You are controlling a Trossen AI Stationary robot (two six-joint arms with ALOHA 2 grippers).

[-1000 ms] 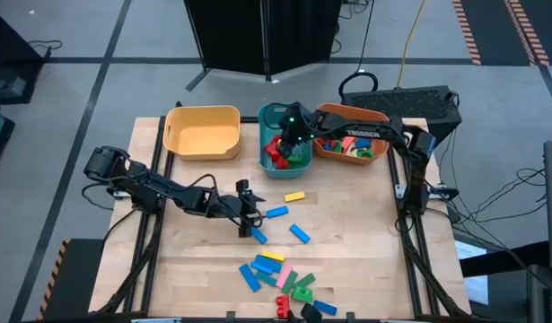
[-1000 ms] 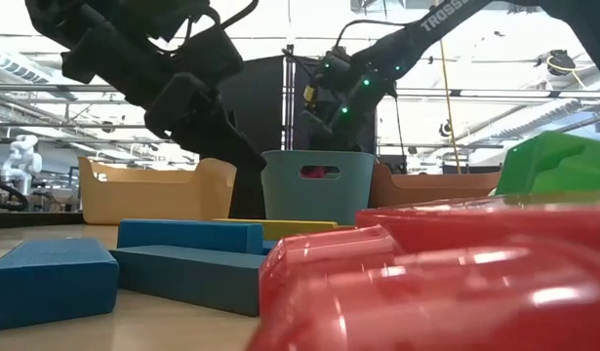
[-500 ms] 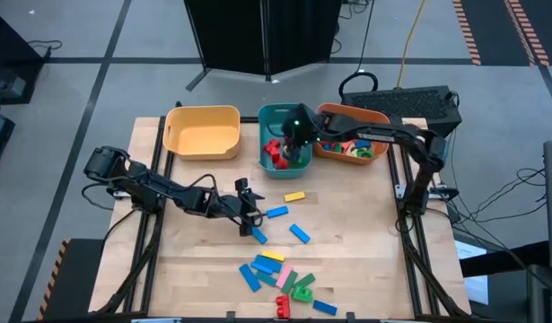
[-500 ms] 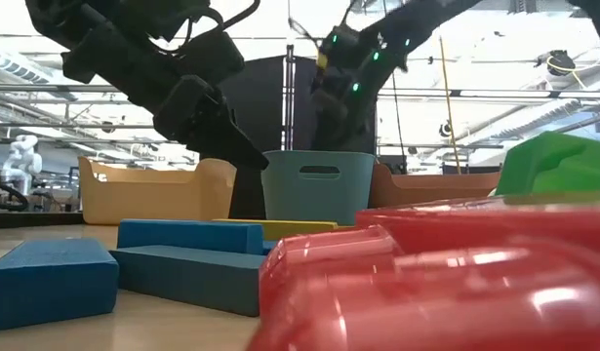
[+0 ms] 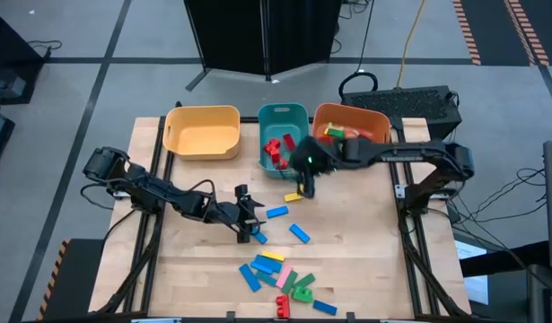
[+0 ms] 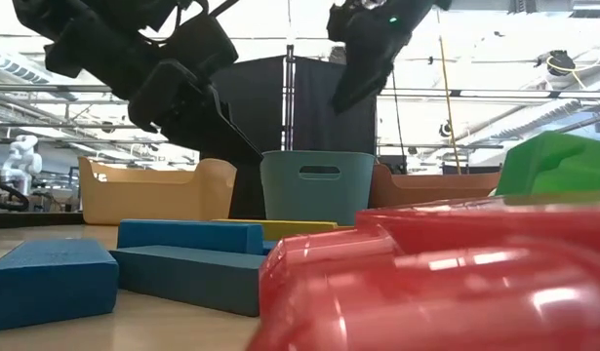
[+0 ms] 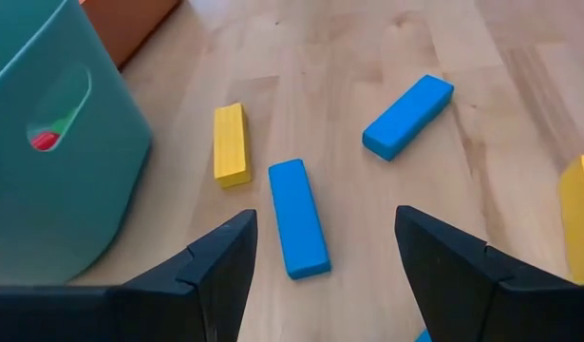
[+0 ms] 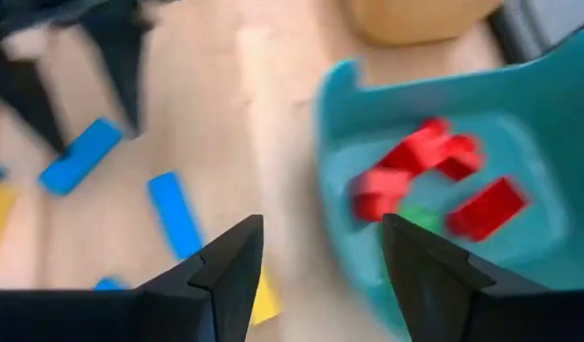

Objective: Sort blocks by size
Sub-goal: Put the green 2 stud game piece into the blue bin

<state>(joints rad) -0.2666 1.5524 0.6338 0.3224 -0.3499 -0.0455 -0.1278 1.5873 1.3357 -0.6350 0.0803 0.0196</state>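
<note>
No writing we can read here; left gripper (image 5: 248, 215) gapes empty above a blue block (image 7: 297, 229), right gripper (image 5: 306, 184) gapes empty beside the teal bin (image 5: 284, 115).

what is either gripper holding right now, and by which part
Nothing. The left gripper is open over a blue block; the right gripper is open and empty.

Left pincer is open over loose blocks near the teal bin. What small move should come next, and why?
Probably lower the left pincer straight down onto the blue block lying between its open fingers, then close. The block is loose on the table, clear of the yellow block.
</note>
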